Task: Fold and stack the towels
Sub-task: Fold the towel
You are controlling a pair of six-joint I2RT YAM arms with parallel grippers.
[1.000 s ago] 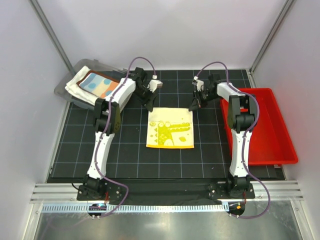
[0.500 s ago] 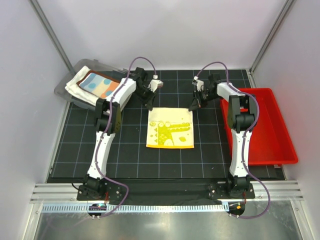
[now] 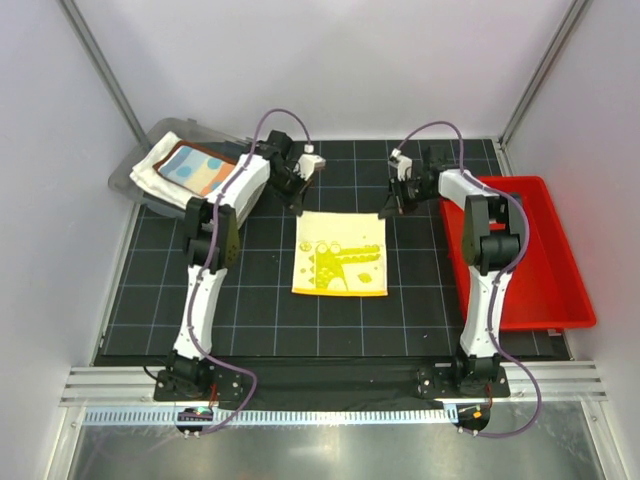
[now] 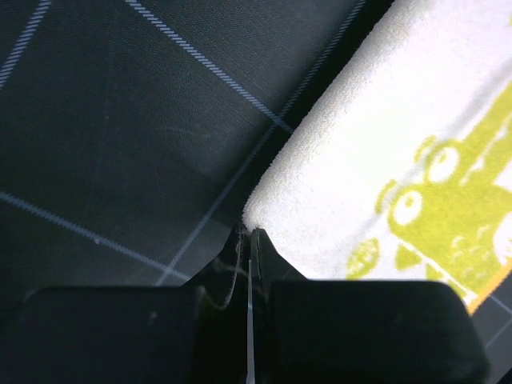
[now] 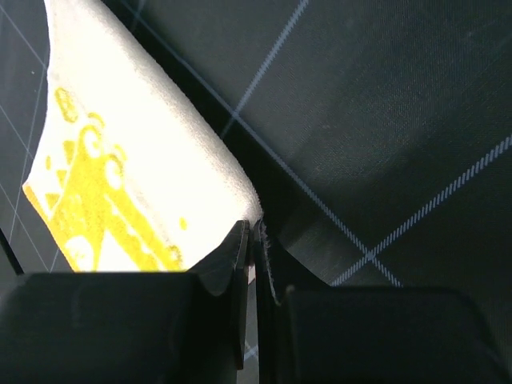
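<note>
A black, gridded table [image 3: 160, 300] carries a yellow towel [image 3: 340, 255] spread flat at centre frame, a red tray [image 3: 560, 312] at right, and a clear bin [image 3: 124, 181] at upper left.

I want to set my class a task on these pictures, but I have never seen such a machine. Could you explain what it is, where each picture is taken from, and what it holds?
These are two slim robot arms bolted at the near edge of a table with a black gridded mat. The wide picture looks down from above and behind them; the two close-ups come from a camera on each wrist. A white terry towel with a yellow crocodile print lies flat in the middle. The left tool and the right tool, each a two-finger pincer, are shut on its two far corners, one each. At the back left a grey bin holds folded cloths; a red plastic tray sits on the right.
</note>
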